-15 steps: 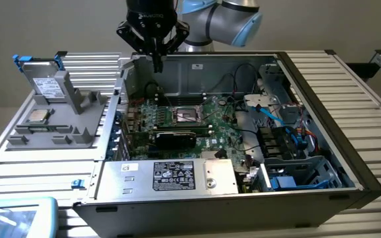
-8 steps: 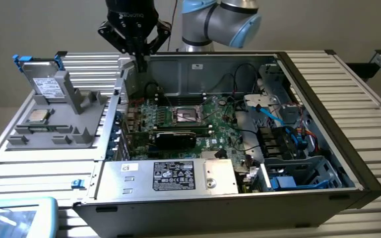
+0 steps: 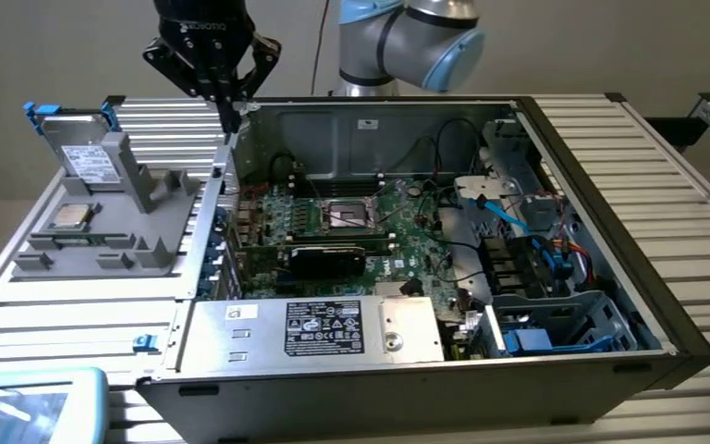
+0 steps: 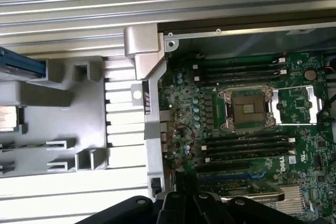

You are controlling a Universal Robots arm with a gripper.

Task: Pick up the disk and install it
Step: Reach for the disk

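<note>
My pincer [image 3: 226, 116] has fingers together, empty. One disk [image 3: 84, 157] stands apart from it, upright in the one grey holder [image 3: 145, 199].

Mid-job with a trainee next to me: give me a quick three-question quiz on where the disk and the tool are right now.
1. True or false: the tool is holding the disk.
2. Multiple choice: the disk stands A) in the drive bay, B) upright in the grey holder outside the case, C) flat on the motherboard.
3. Short answer: which small square silver part lies on the holder near the disk?

Key: 1 false, the tool hangs apart from the disk, over the case wall at the exterior view's left. 2 B. 3 the processor chip.
</note>
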